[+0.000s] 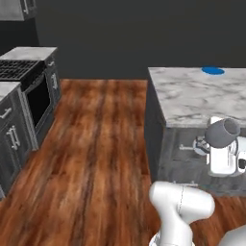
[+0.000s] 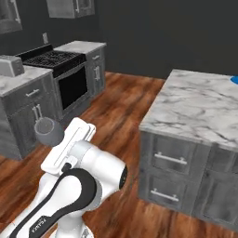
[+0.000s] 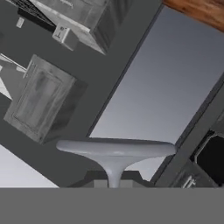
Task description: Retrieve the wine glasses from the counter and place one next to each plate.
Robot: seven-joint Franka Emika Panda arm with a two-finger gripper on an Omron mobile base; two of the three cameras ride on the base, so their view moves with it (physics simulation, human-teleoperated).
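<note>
While stove point(image 1: 19, 69) and grey cabinets line left wall, wide wood floor point(image 1: 96, 144) lies open up to marble island point(image 1: 202, 96) edge at right; blue plate point(image 1: 213, 71) on far island top. Gripper point(image 3: 114, 183) clamped on wine glass point(image 3: 116, 151) stem; bowl point(image 1: 223, 133) juts beyond hand, beside island front.

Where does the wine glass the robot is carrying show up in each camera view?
Left base view: wine glass, right side, tilted, in front of the island's cabinet.
Right base view: lower left, at the white hand, before the grey cabinets.
Hand view: bottom centre, its round foot above the stem.
Shared landmark: the marble island with the blue plate.
</note>
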